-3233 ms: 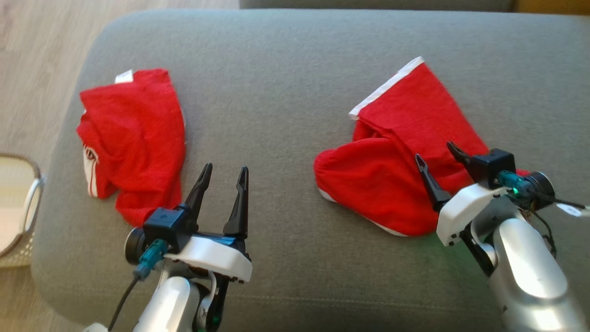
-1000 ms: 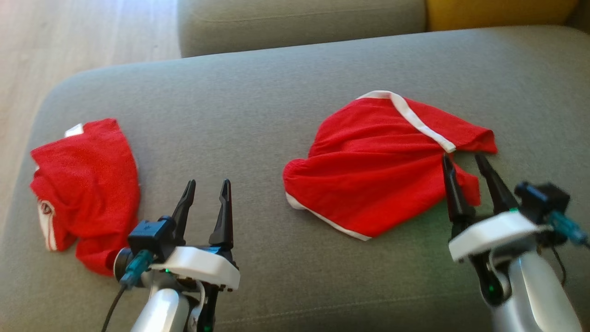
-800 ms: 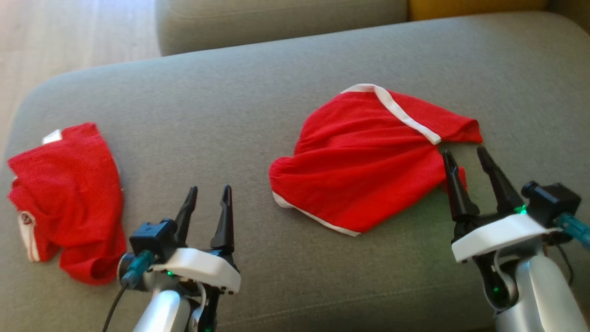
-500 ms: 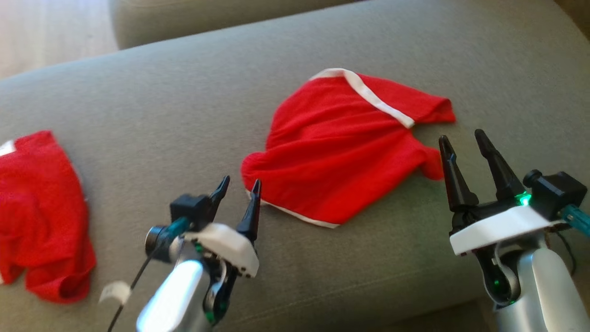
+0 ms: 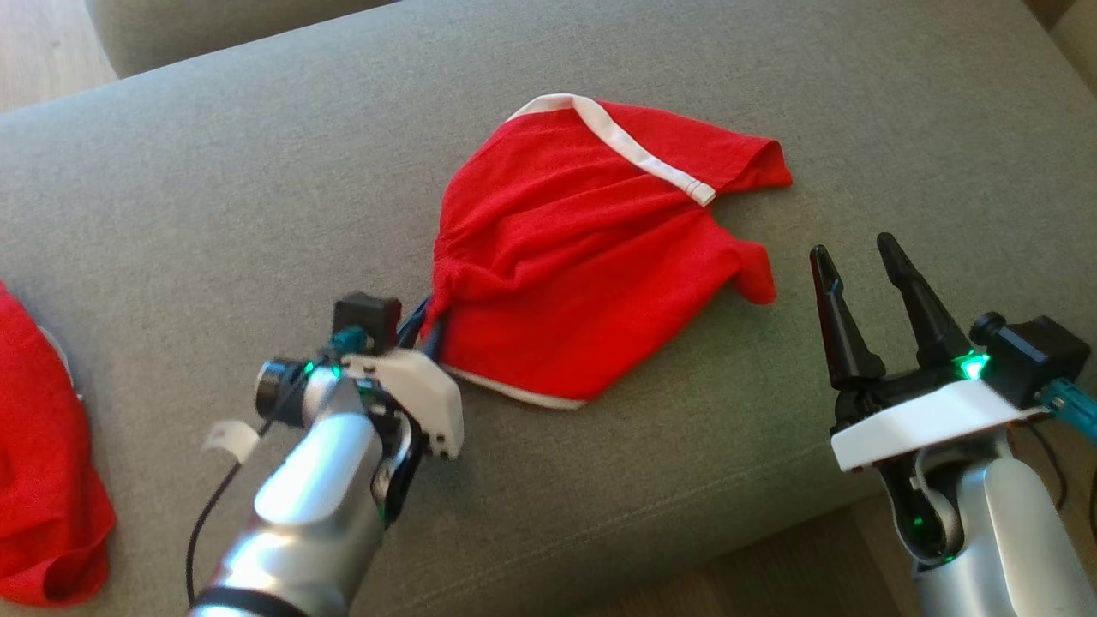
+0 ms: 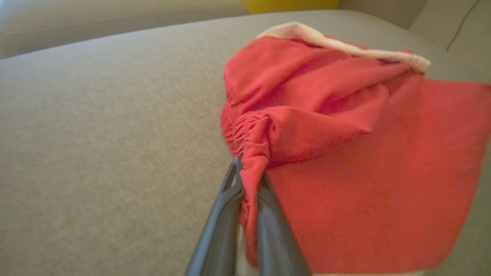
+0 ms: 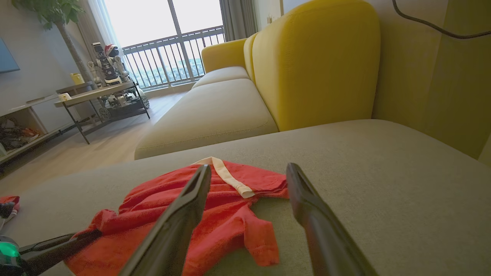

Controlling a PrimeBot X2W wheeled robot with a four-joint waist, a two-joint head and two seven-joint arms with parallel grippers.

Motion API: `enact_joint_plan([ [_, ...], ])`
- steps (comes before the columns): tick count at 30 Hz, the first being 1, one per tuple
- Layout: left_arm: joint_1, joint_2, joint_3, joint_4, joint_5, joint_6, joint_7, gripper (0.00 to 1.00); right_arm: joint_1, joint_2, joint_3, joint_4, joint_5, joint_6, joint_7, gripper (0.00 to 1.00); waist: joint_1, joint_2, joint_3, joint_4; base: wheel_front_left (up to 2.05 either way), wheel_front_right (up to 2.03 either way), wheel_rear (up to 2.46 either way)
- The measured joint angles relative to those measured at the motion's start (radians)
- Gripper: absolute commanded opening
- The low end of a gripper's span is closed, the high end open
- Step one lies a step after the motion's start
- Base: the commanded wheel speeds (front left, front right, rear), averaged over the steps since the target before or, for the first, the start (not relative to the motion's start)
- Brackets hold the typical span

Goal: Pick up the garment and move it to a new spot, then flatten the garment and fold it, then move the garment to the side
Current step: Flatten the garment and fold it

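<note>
Left gripper (image 6: 249,172) now at the red garment (image 5: 591,257), no longer apart, jaws seemingly tight on its bunched edge.

Grey woven sofa seat (image 5: 257,171), broad, rounded at the front edge, with a seam (image 5: 651,523) running along that front. Carries two pieces of red clothing, well apart. Near the middle: a rumpled red garment (image 5: 591,257), white band (image 5: 634,150) across its far side, thin white hem (image 5: 514,392) at its near edge, left corner bunched. At the far left edge of the head view: a second red garment (image 5: 43,463), crumpled, cut off by the frame.
</note>
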State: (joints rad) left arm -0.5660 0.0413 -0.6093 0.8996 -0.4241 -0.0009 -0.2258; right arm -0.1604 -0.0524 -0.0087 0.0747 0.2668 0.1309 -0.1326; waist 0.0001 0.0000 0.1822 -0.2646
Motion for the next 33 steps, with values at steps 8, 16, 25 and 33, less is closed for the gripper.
enact_joint_plan([
  [8, -0.070, 0.013, 0.164, -0.184, 0.012, 0.090, -0.023, 0.00, -0.005, 0.000, -0.007, 0.018, -0.003, 0.000, -0.011, 1.00, 0.0000, 0.0000, 0.000, 0.023, 0.00, 0.00, 0.00],
  [16, 0.010, 0.044, 0.271, -0.192, 0.086, 0.115, -0.024, 0.00, -0.014, 0.000, 0.014, 0.048, -0.013, 0.000, -0.012, 1.00, -0.0001, 0.0000, -0.008, 0.069, 0.00, 0.00, 0.00],
  [25, 0.032, 0.025, 0.323, -0.170, 0.109, 0.097, -0.024, 1.00, -0.014, 0.000, 0.025, 0.066, -0.013, 0.000, 0.001, 1.00, 0.0000, 0.0000, -0.007, 0.117, 0.00, 0.00, 0.00],
  [33, 0.155, 0.013, 0.396, -0.399, 0.148, 0.062, -0.024, 1.00, -0.005, 0.000, 0.065, 0.089, -0.016, 0.000, 0.016, 1.00, 0.0000, 0.0000, -0.026, 0.171, 0.00, 0.00, 0.00],
])
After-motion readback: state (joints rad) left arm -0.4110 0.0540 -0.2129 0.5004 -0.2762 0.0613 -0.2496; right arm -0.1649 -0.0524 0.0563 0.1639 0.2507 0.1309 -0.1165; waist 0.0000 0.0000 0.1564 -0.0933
